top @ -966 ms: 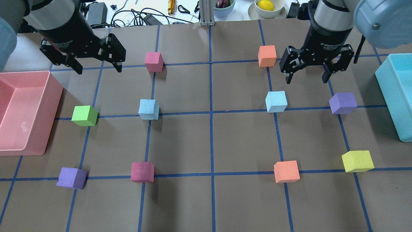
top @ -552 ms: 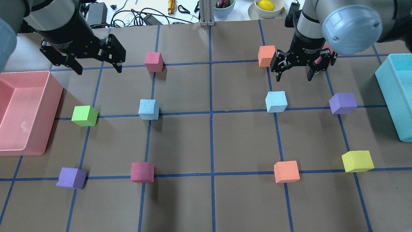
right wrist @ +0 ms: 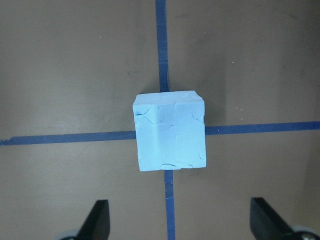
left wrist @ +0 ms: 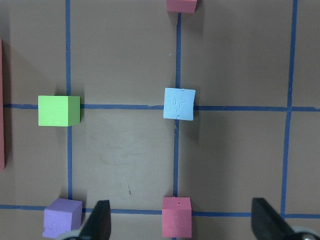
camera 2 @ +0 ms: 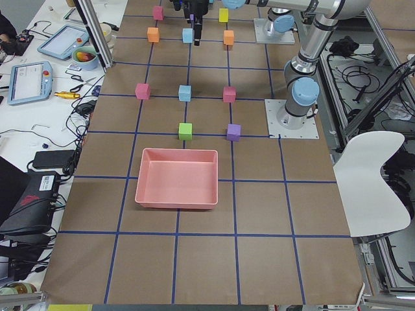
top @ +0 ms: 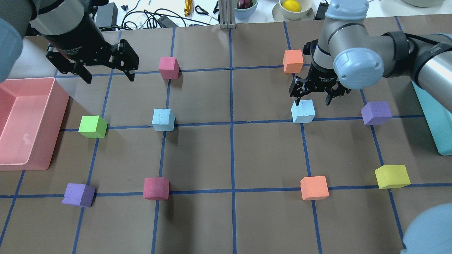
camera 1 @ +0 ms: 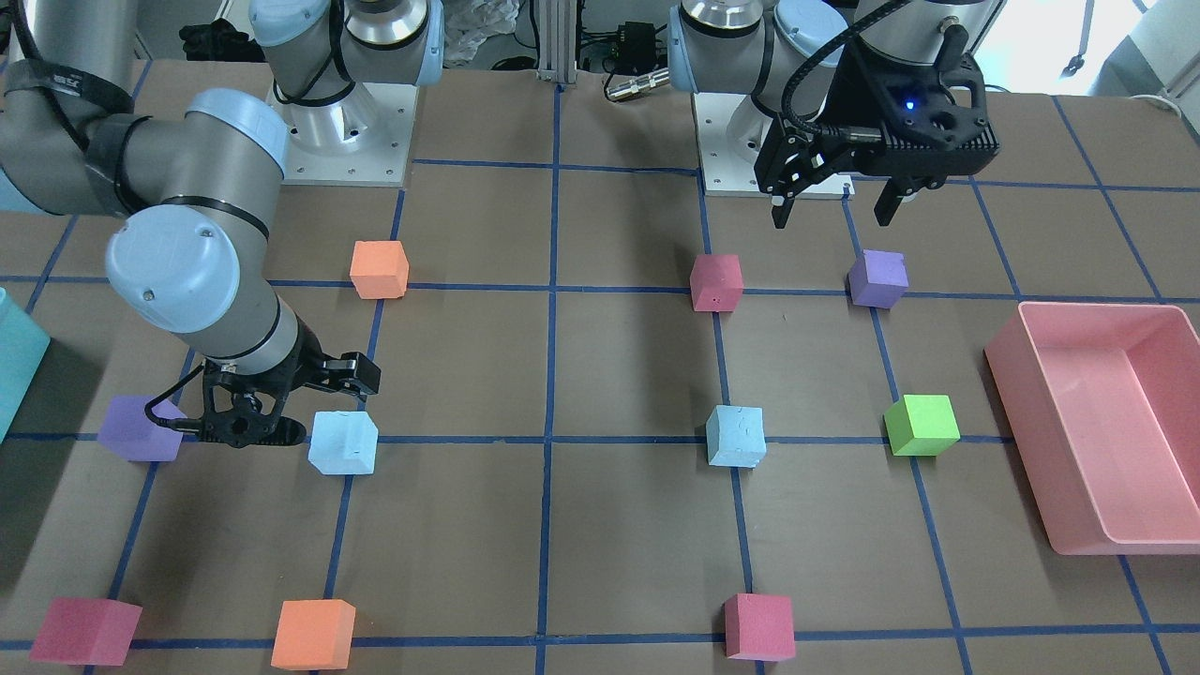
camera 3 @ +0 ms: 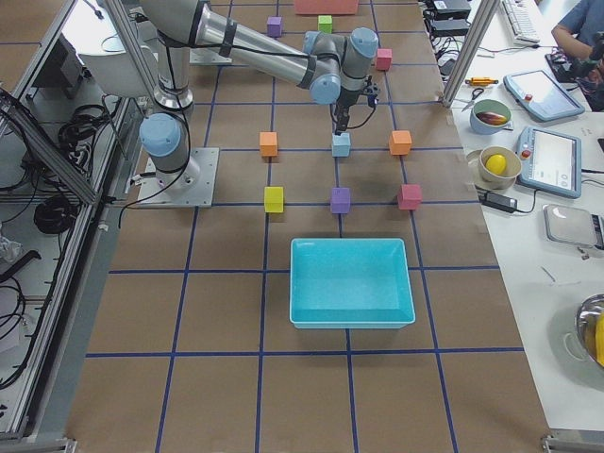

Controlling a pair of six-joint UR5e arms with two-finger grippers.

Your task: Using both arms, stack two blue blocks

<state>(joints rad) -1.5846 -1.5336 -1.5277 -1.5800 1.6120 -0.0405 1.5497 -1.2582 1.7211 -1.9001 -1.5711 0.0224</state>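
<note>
Two pale blue blocks sit on tape crossings. One block is left of centre. The other block is right of centre. My right gripper is open and empty. It hangs low, just over the far edge of the right block, and touches nothing. The right wrist view shows this block centred ahead of the spread fingers. My left gripper is open and empty, high at the far left. Its wrist view shows the left block well below.
A pink bin stands at the left edge and a teal bin at the right. Near the right block are an orange cube and a purple cube. A green cube and a pink cube flank the left block.
My right arm has swung in and come down from the far right to just above the right blue block, still open. My left gripper has barely moved.
</note>
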